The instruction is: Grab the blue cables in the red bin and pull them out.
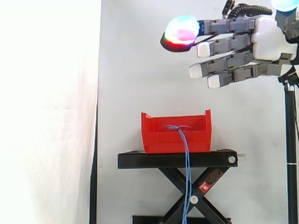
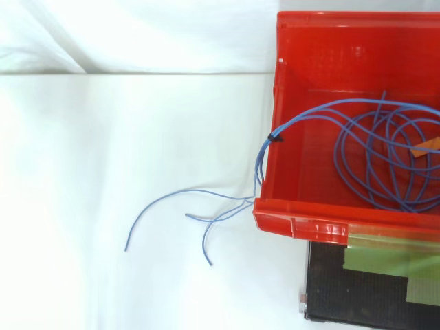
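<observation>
Blue cables [image 1: 187, 158] below flat, empty hand [image 1: 268, 39]

White-palmed hand [image 1: 268, 39], grey segmented fingers [image 1: 229, 44], white pads [image 1: 203, 49], one glowing red-cyan.

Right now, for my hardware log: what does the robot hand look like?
The robot hand has a white blocky palm and grey segmented fingers ending in thick pads: some white, one glowing red, magenta and cyan with a dark rim.
</observation>
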